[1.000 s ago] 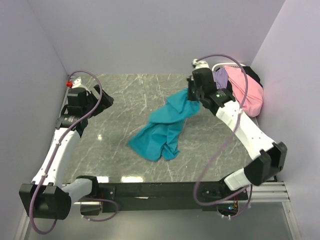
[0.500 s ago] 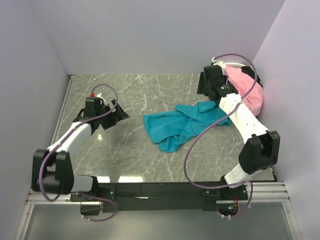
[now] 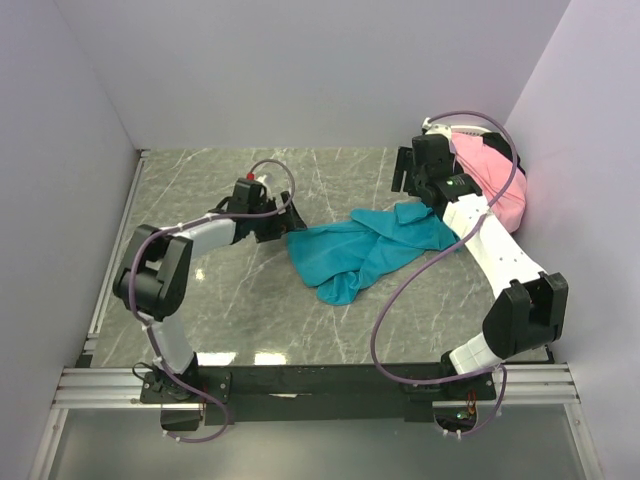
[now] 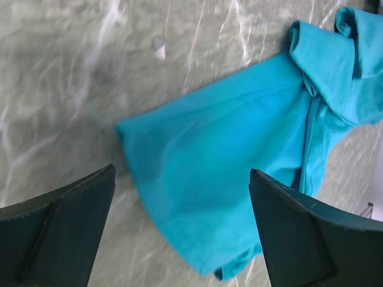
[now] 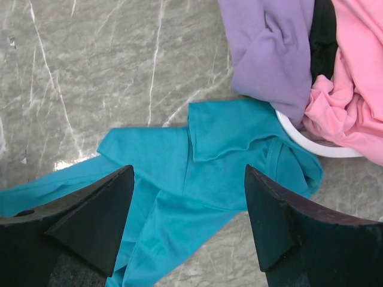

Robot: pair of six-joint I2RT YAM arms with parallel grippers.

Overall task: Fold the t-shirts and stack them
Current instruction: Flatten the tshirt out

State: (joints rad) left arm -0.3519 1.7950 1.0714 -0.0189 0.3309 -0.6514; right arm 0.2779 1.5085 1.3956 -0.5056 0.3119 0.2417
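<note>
A teal t-shirt [image 3: 362, 250] lies crumpled on the marble table, its right end against the basket. My left gripper [image 3: 288, 224] is open at the shirt's left edge. In the left wrist view the teal t-shirt [image 4: 239, 149] fills the space under the left gripper [image 4: 181, 173], and the fingers [image 4: 66, 227] hold nothing. My right gripper [image 3: 408, 182] is open above the shirt's right end, also empty. Its own view shows the right gripper [image 5: 190, 171] over the teal t-shirt [image 5: 209, 179]. Pink [image 5: 359, 78], lavender [image 5: 269, 48] and black [image 5: 323, 36] t-shirts are heaped in the basket.
The white basket rim [image 5: 311, 145] shows under the heap at the back right, and the pink shirt [image 3: 492, 180] bulges over it by the right wall. Walls close in the table on the left, back and right. A dark rail [image 3: 320, 380] runs along the near edge.
The right gripper has opened and let go of the teal shirt, which dropped flat onto the table. The left arm swung right, up to the shirt's left edge.
</note>
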